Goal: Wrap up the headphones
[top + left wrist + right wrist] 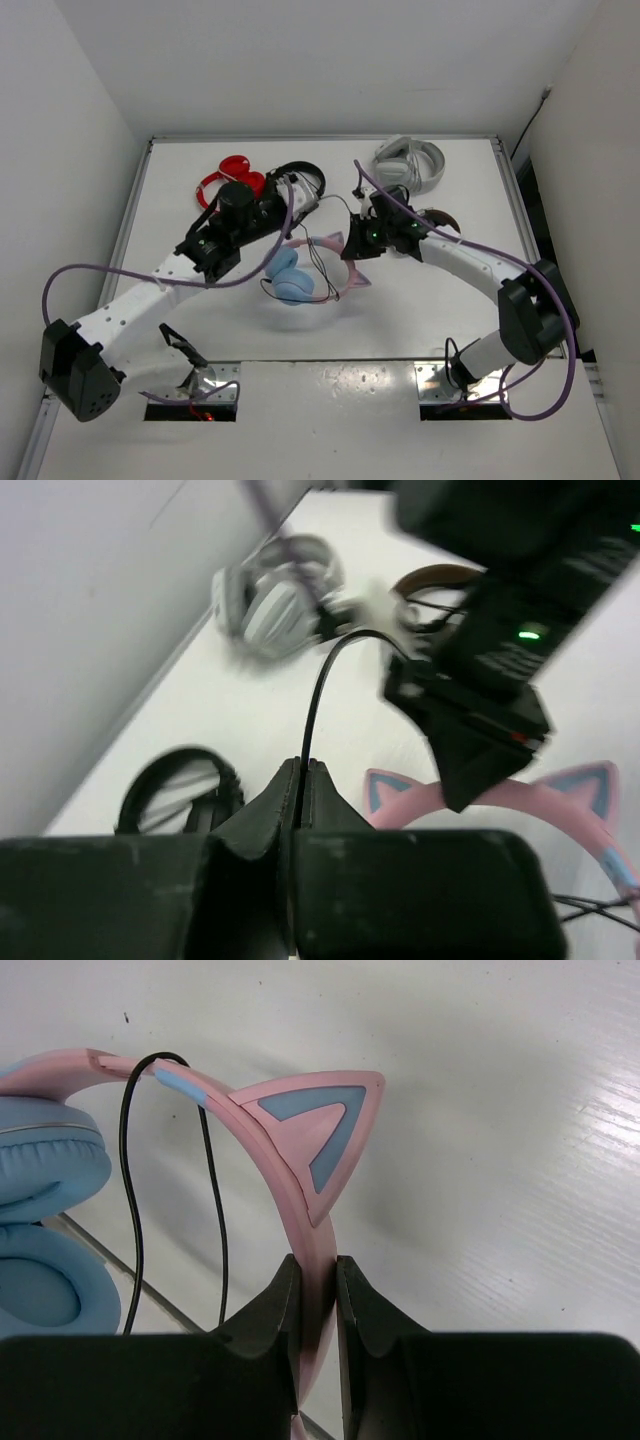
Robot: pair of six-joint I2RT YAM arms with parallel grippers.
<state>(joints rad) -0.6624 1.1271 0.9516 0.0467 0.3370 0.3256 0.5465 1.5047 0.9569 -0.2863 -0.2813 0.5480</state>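
The headphones [300,275] have light blue ear cups [40,1220], a pink headband [300,1170] with cat ears, and a thin black cable [315,695]. They hang mid-table, held up. My right gripper [317,1270] is shut on the pink headband just below a cat ear; it sits in the top view [362,240] at the headband's right end. My left gripper [302,772] is shut on the black cable, which rises from its tips and curves right. In the top view it is [262,205] above and slightly right of the cups. Cable loops over the headband [170,1065].
A red pair [228,178] and a black pair [300,185] lie at the back left. A white-grey pair [410,165] and a brown-and-silver pair [440,220] lie at the back right, close behind my right arm. White walls enclose the table [420,320].
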